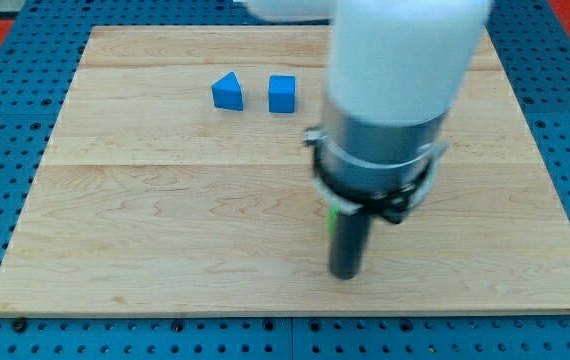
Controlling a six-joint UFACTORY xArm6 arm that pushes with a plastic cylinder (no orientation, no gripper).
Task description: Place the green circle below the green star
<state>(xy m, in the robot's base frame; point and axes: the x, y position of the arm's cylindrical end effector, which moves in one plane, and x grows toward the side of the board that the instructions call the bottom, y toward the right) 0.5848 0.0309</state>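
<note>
Green is glimpsed only as a sliver [332, 214] beside my tip [345, 274], presumably a block being pushed; no jaws are fitted, and the blue triangle [227, 91] and blue cube [282, 94] are left close together.

A wooden board [165, 220] lies on a blue pegboard surface [5, 70]. Toward the view's top, at about 11 o'clock from the board's middle, 2 blue blocks sit near each other without touching: a blue triangle [227, 91] and, at its 3 o'clock, a blue cube [282, 94]. The arm's white and grey body [395, 90] fills the view's upper right and hides much of the board behind it. The dark rod drops from it, and my tip [345, 274] rests on the wood at roughly 5 o'clock from the cube, well apart from both blue blocks. A sliver of green [332, 215] peeks out at the rod's left edge; its shape cannot be made out.
</note>
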